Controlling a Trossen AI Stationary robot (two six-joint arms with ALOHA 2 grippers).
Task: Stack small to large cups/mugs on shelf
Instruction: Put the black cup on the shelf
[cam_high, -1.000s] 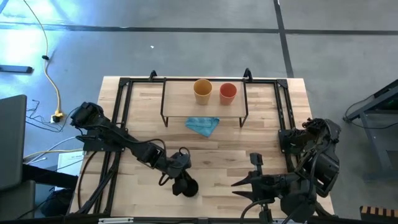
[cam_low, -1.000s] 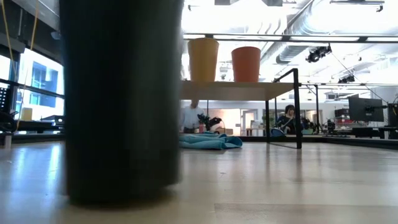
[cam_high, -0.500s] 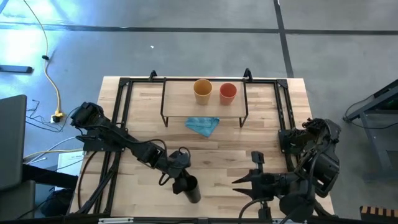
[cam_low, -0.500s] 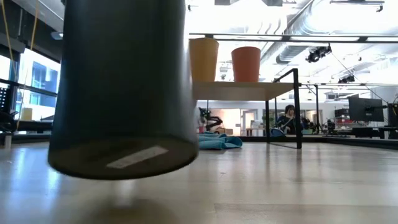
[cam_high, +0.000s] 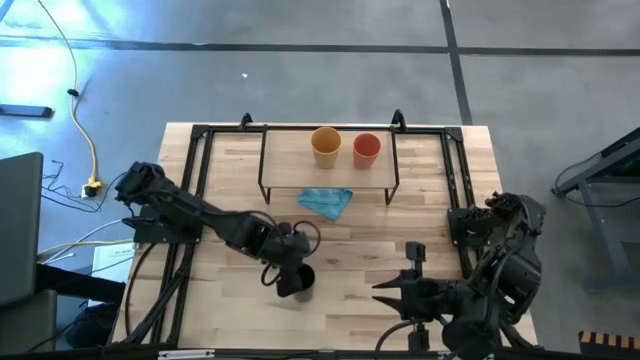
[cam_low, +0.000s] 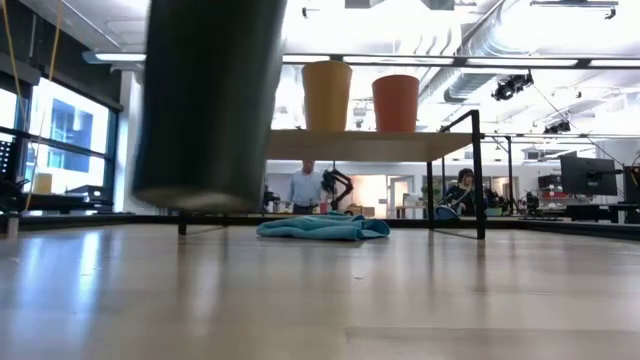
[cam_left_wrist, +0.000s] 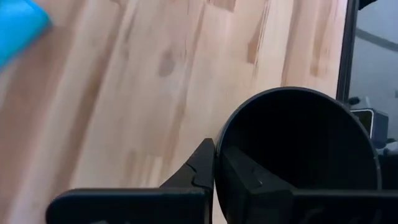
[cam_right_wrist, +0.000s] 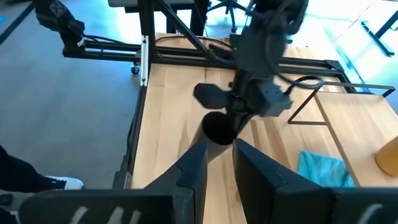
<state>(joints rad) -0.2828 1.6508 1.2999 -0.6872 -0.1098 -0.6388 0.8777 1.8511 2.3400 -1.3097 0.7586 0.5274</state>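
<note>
Left gripper (cam_high: 288, 268) pinches rim of one tall black plastic cup (cam_low: 208, 100), lifted off table (cam_high: 350, 290). Two cups on low wood shelf (cam_high: 290, 160): yellow-orange (cam_high: 326, 146), red-orange (cam_high: 367, 149). Right gripper (cam_high: 388, 295) part-open, empty.

Bright ceiling lights wash out the room behind in the low view and lay a pale sheen on the counter (cam_low: 400, 300). The black cup (cam_low: 208, 100) looks smeared, probably motion blur. The table and cloth are soft in the left wrist view.
</note>
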